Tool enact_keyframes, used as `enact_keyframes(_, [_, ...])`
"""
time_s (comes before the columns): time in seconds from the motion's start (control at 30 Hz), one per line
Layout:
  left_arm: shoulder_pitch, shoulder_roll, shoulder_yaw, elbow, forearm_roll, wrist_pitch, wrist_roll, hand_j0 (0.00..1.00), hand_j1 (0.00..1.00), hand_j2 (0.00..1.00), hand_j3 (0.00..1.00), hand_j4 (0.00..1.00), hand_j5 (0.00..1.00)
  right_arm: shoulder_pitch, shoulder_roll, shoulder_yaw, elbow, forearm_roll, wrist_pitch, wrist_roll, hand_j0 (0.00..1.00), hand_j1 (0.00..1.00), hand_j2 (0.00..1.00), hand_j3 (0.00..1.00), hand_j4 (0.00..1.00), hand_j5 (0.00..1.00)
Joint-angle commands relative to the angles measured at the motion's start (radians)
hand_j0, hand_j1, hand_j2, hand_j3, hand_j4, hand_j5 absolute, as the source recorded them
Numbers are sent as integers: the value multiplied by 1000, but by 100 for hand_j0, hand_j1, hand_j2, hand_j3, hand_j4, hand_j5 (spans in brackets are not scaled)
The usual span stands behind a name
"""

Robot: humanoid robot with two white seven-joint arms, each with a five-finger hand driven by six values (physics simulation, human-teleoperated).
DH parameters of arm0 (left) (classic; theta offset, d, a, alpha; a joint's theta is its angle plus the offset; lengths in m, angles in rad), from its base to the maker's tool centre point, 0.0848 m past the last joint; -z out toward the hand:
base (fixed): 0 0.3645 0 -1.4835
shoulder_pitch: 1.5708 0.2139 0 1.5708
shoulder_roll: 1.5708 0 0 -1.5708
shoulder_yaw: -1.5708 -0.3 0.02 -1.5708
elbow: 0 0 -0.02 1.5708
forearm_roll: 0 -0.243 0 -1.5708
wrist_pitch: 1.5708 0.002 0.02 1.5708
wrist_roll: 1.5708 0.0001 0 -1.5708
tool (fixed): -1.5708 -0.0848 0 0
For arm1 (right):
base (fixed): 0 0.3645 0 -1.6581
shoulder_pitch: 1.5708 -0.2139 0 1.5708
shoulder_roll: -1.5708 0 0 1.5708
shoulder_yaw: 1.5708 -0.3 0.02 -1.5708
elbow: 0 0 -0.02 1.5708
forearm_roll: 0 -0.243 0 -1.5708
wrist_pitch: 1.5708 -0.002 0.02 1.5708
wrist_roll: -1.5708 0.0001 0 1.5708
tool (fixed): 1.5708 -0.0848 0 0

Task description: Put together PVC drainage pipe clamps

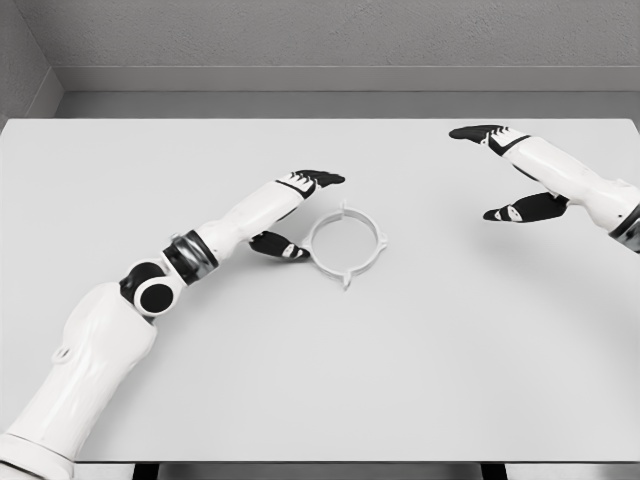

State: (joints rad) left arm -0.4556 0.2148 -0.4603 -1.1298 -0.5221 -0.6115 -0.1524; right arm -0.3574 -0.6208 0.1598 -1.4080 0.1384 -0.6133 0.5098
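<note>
in the head view we lose the right arm past the right edge of the frame, and the left arm's shoulder runs off the lower left corner. we count one white clamp ring (pixel 346 244) lying flat near the middle of the tabletop (pixel 400 380). the left hand (pixel 298 215) sits just left of it, fingers spread, thumb near the rim, holding nothing. the right hand (pixel 500 170) hovers at upper right, open and empty.
</note>
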Motion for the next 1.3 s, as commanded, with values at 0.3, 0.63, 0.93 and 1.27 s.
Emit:
enact_keyframes(0.3, [0, -2, 2, -1, 7, 1, 1, 100, 100, 100, 100, 100, 100, -2, 7, 1, 29, -6, 2, 0, 100, 100, 100, 100, 100, 100])
enact_keyframes(0.63, [5, 3, 0, -2, 8, 1, 1, 100, 100, 100, 100, 100, 100, 74, -49, -118, 23, -8, 2, 1, 100, 100, 100, 100, 100, 100])
enact_keyframes(0.93, [31, 77, 0, -82, 25, 1, 1, 100, 100, 100, 100, 100, 100, 89, -57, -124, 30, -13, 2, 1, 100, 100, 100, 100, 100, 100])
enact_keyframes(1.27, [41, 411, 34, -200, 80, 1, 2, 100, 100, 100, 100, 100, 100, 86, -56, -121, 34, -11, 2, 1, 100, 100, 100, 100, 100, 100])
